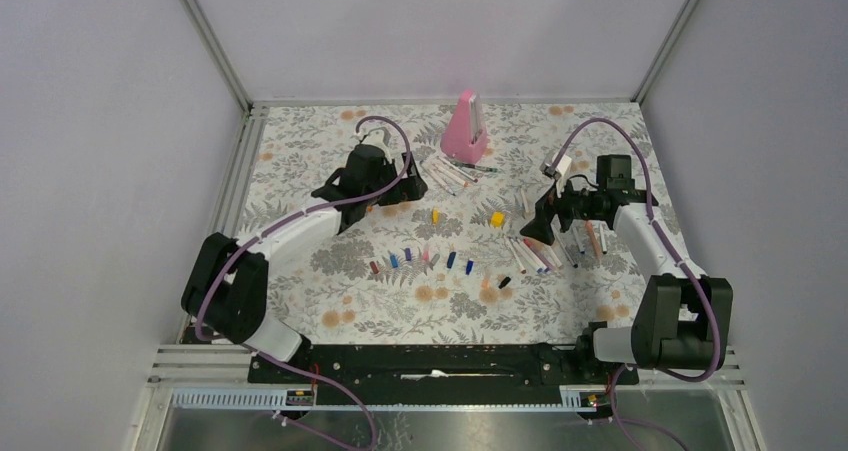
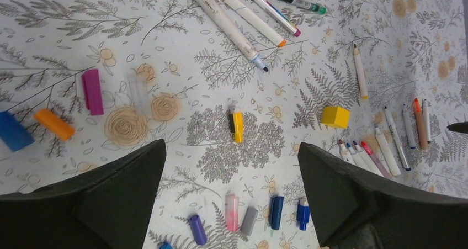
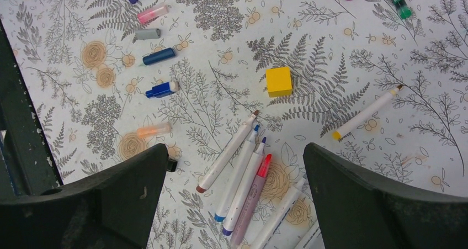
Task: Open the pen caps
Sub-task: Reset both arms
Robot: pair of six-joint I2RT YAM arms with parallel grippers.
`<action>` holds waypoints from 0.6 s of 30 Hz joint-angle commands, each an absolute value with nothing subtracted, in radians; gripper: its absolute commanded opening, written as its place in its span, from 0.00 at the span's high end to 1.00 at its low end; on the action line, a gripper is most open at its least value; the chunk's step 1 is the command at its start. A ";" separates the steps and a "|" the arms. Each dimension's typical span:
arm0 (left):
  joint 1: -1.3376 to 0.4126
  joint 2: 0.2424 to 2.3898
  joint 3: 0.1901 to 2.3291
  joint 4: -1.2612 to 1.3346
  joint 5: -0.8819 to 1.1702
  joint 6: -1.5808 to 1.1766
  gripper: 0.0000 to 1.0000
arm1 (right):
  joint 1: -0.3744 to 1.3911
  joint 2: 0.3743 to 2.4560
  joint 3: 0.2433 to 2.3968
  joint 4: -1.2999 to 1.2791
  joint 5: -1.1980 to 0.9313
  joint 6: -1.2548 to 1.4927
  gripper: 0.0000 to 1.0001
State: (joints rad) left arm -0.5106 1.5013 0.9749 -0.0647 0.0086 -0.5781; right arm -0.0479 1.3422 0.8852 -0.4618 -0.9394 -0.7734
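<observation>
**Pen caps – count and position.** The pen caps (image 1: 425, 259) lie loose on the flowered table (image 1: 290, 161). In the top view, seven are laid in a row across the middle, between the two arms. An orange cap (image 1: 487, 281) and a black cap (image 1: 504, 282) lie just right of the row, nearer the arm bases. One yellow cap (image 1: 435, 215) lies alone behind the row. Four more are shown in the left wrist view, beside the left finger: a purple cap (image 2: 92, 91), a second orange cap (image 2: 53, 123), a blue cap (image 2: 14, 131) and a clear cap (image 2: 136, 89).

**Other items.**
- One yellow cube (image 1: 497, 218) sits right of the yellow cap.
- One pink wedge (image 1: 466, 128) stands upright near the far edge.
- Four pens (image 2: 243, 14) are fanned just in front of the wedge.
- A single pen (image 2: 360, 71) lies apart from them.
- A pen cluster (image 1: 560, 246) is spread below and beside the right gripper. At least five barrels are seen between its fingers, but the full count cannot be read.

**Grippers.** The left gripper (image 1: 408, 187) is held above the table, left of the four pens – jaws spread wide, nothing gripped. The right gripper (image 1: 538, 226) is held over the pen cluster, equally wide and empty.
</observation>
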 commanded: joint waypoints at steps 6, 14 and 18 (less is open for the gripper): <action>-0.461 1.617 1.091 0.048 0.134 -0.616 0.01 | -0.104 1.340 0.881 -0.450 -0.930 -0.759 0.00; -0.422 1.650 1.096 0.068 0.213 -0.642 0.01 | -0.131 1.356 0.878 -0.425 -0.919 -0.724 0.01; -0.407 1.612 1.093 0.062 0.230 -0.647 0.01 | -0.156 1.338 0.886 -0.401 -0.900 -0.665 0.00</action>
State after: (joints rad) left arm -0.4225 1.6539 1.0527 0.0036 0.1757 -0.6334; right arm -0.1307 1.3563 0.8791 -0.4473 -0.9199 -0.7265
